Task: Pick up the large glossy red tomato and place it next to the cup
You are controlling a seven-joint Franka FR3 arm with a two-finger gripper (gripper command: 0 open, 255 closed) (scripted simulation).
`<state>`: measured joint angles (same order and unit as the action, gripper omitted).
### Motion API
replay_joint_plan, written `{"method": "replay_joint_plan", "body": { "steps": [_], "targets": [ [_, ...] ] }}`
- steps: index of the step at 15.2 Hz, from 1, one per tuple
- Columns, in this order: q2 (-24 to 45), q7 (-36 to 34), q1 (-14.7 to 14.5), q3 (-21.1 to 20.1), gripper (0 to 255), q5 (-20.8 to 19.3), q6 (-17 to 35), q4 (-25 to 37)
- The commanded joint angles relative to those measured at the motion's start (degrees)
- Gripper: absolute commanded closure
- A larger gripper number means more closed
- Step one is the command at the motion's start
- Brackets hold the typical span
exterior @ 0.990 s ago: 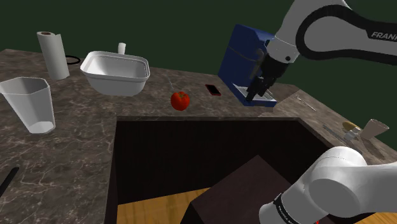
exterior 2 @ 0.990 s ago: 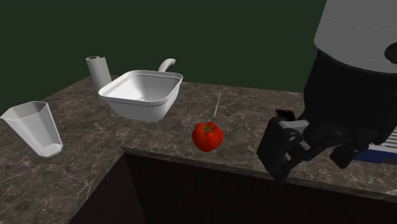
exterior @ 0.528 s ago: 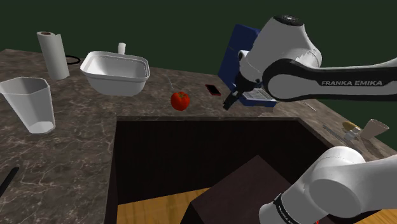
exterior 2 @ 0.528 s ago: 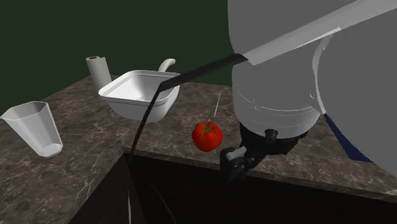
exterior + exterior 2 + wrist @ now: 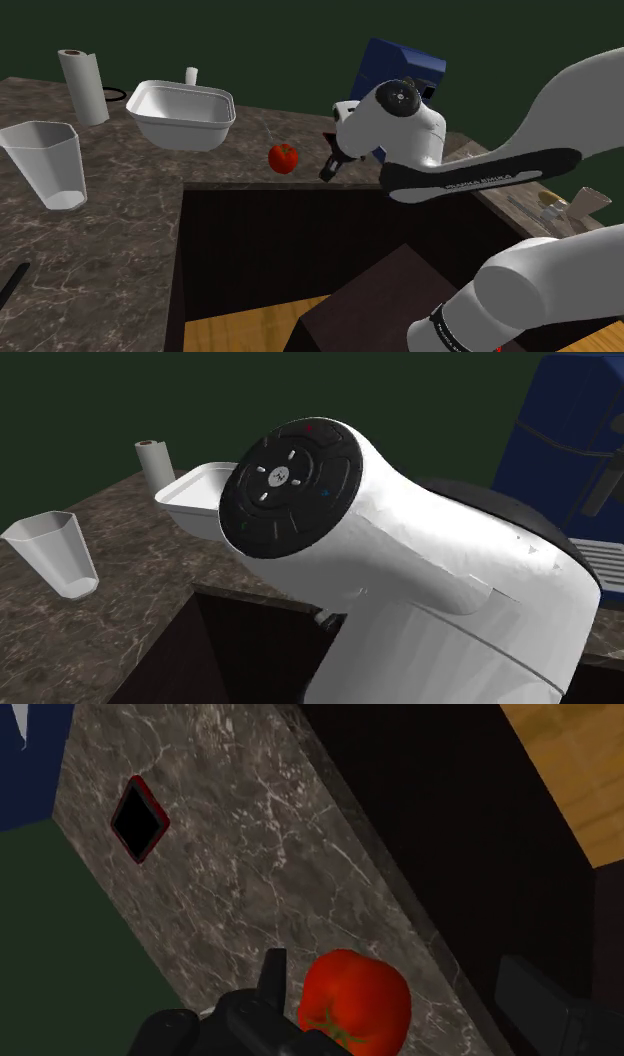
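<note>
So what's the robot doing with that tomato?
The robot's open pincer hovers close beside the tomato, which sits on the counter. The fingers aren't touching it, so it hasn't been grabbed yet. The cup it should go next to stands far off, at the shoulder view's left.

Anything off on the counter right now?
The white basin sits on top of the counter rather than sunk into it. The cup stands upright, the tomato rests on the counter, nothing spilled.

Red tomato upright on counter edge, clear cup well apart
</note>
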<state>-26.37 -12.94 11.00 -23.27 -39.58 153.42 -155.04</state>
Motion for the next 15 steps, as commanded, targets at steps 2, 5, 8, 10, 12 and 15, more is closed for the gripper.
{"method": "replay_joint_plan", "body": {
  "steps": [2,5,8,10,12,15],
  "targets": [
    [6.92,-16.02,13.13,-12.64,0,-21.45,6.34,3.87],
    [15.17,-34.62,23.91,-24.76,0,-46.34,3.37,10.04],
    [26.68,-44.47,24.54,-29.04,0,-65.1,-7.53,14.86],
    [34.39,-46.57,22.73,-29.38,0,-74.36,-15.31,17.29],
    [36.38,-46.58,22.04,-28.62,0,-76.05,-16.62,18.17],
    [39.89,-46.12,21.73,-27.54,0,-78.15,-18.03,20.07]
  ]
}}
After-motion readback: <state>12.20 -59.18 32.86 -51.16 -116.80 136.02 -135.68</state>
